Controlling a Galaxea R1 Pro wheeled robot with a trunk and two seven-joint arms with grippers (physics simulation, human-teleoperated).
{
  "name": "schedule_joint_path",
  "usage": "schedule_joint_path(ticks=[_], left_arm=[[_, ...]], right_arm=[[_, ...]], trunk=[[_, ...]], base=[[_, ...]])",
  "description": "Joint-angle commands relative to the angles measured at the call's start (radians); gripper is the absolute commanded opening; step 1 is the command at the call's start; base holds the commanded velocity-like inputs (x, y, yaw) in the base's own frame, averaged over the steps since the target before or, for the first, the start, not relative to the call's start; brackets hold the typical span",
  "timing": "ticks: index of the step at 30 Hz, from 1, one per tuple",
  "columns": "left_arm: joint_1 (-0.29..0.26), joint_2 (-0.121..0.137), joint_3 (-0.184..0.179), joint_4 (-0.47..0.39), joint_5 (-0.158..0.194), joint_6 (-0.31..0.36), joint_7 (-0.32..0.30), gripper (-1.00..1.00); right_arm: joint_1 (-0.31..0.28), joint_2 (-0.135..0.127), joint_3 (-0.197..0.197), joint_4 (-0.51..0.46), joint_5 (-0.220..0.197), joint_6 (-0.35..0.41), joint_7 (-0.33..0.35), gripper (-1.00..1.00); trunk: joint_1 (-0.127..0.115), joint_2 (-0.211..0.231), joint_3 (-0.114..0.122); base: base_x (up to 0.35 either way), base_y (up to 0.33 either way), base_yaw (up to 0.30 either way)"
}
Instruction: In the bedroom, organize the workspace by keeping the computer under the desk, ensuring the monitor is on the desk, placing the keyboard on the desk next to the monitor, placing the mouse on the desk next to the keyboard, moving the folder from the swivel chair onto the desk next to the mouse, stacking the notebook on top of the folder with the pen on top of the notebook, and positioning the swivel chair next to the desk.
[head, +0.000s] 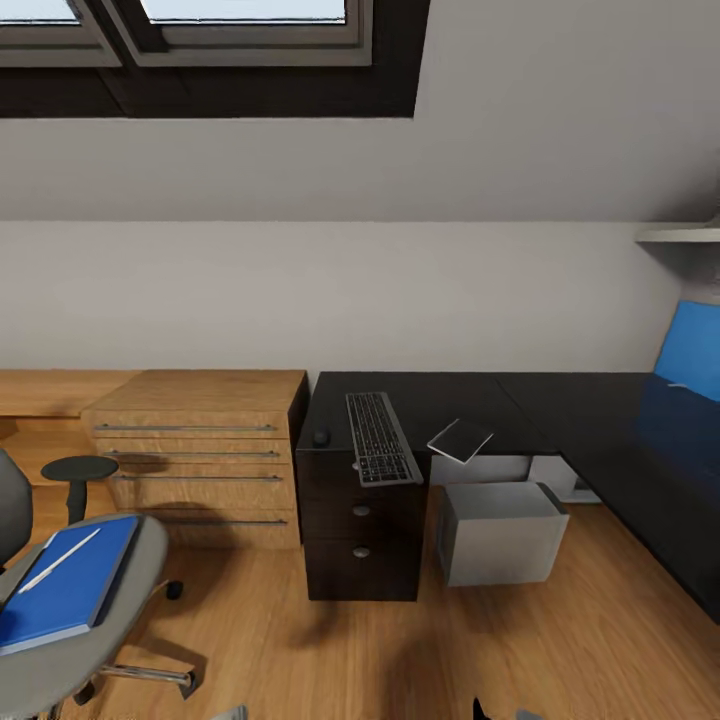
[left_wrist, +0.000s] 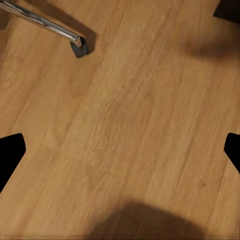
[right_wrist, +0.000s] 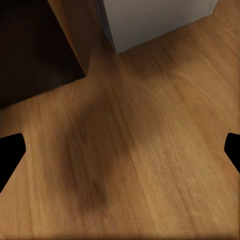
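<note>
The blue folder (head: 65, 585) lay on the swivel chair (head: 120, 620) seat with a white pen (head: 58, 561) across it, well apart from the desk (head: 560, 410). There the keyboard (head: 380, 438) overhung the front edge, the mouse (head: 320, 437) just beside it, the notebook (head: 460, 440) tilted over the edge above the computer (head: 500, 530). Both the left gripper (left_wrist: 120, 150) and right gripper (right_wrist: 120, 150) hung over bare floor, jaws spread wide. Nudging the desk could likely tip keyboard or notebook off; lifting the folder unevenly could roll the pen away.

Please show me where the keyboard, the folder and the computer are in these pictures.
keyboard (head: 381, 438): head view, middle of its keys.
folder (head: 70, 580): head view, blue cover beside the white pen.
computer (head: 500, 535): head view, front face of the case.
</note>
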Motion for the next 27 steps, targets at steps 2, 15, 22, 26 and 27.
schedule_joint_path(ticks=[2, 15, 22, 26, 27], left_arm=[[-0.001, 0.0, -0.008, 0.0, 0.008, -0.004, 0.006, 1.0], [-0.001, -0.002, -0.009, 0.0, 0.009, -0.001, 0.0, 1.0], [-0.001, -0.001, -0.006, 0.0, 0.009, -0.002, -0.002, 1.0], [-0.001, -0.002, -0.005, 0.0, 0.009, -0.005, -0.002, 1.0], [-0.001, -0.001, -0.005, 0.0, 0.009, -0.005, -0.002, 1.0]], right_arm=[[-0.001, 0.0, -0.008, 0.001, 0.004, -0.004, 0.003, 1.0], [-0.001, 0.0, -0.008, 0.0, 0.005, -0.004, 0.003, 1.0], [-0.001, 0.0, -0.008, 0.001, 0.006, -0.003, 0.003, 1.0], [-0.001, 0.0, -0.008, 0.001, 0.006, -0.003, 0.003, 1.0], [-0.001, 0.0, -0.008, 0.0, 0.006, -0.003, 0.003, 1.0]], trunk=[[0.008, -0.015, -0.007], [0.057, -0.106, -0.048], [0.065, -0.12, -0.054], [0.069, -0.127, -0.058], [0.073, -0.134, -0.061]], base=[[-0.05, 0.0, 0.0], [-0.007, 0.071, 0.0], [0.046, 0.254, 0.0], [0.041, 0.064, 0.0], [0.009, 0.014, 0.0]])
